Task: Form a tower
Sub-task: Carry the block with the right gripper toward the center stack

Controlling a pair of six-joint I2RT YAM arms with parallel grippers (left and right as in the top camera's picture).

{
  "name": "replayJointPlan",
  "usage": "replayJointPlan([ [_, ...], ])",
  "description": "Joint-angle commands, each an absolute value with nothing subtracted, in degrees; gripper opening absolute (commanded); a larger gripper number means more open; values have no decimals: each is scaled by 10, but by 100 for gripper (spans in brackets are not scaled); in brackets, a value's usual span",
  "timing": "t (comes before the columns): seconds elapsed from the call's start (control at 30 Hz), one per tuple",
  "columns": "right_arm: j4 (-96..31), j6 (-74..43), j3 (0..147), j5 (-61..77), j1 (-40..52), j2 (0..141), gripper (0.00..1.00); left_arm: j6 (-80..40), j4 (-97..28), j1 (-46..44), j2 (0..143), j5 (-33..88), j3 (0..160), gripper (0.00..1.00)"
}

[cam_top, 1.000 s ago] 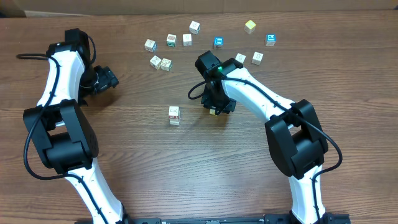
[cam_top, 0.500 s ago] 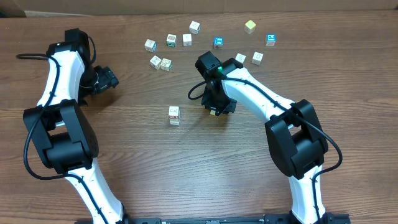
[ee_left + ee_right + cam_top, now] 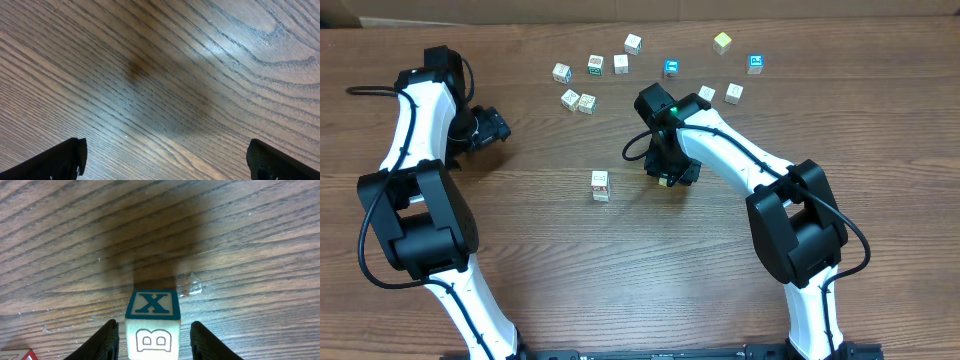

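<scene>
The tower [image 3: 599, 185] is a short column of pale printed cubes, one cube wide, standing mid-table. To its right my right gripper [image 3: 667, 176] points down at the table. In the right wrist view a pale cube [image 3: 152, 325] with a teal X face and an outlined B face sits between the right gripper's [image 3: 152, 332] fingers. There is a slim gap on its left and a wider one on its right, so the jaws are open around it. My left gripper [image 3: 490, 128] is far left, and its fingers [image 3: 70, 157] are spread wide over bare wood.
Several loose cubes lie along the back: pale ones [image 3: 570, 99] [image 3: 621, 64] [image 3: 733, 93], two blue-faced ones [image 3: 671, 68] [image 3: 755, 63] and a yellow one [image 3: 722, 42]. A red-edged cube corner [image 3: 17, 355] shows at the lower left of the right wrist view.
</scene>
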State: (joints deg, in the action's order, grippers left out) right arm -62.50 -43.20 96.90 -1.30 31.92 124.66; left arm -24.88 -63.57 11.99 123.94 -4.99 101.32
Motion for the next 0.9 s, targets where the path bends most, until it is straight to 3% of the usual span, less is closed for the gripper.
replayJointPlan([
  [0.0,-623,-430,967,-12,322,1234,40,-242,-635,116,1246,-53,1014,100],
  [0.17,-625,-430,967,-12,322,1234,26,-242,-635,116,1246,-53,1014,100],
  [0.33,-627,-421,984,-12,319,1233,25,-242,-635,116,1246,-53,1014,100],
  [0.7,-825,-400,1277,-12,338,1233,23,-242,-635,116,1246,-53,1014,99],
  [0.87,-856,-403,1322,-11,371,1233,23,-242,-635,116,1246,-53,1014,100],
])
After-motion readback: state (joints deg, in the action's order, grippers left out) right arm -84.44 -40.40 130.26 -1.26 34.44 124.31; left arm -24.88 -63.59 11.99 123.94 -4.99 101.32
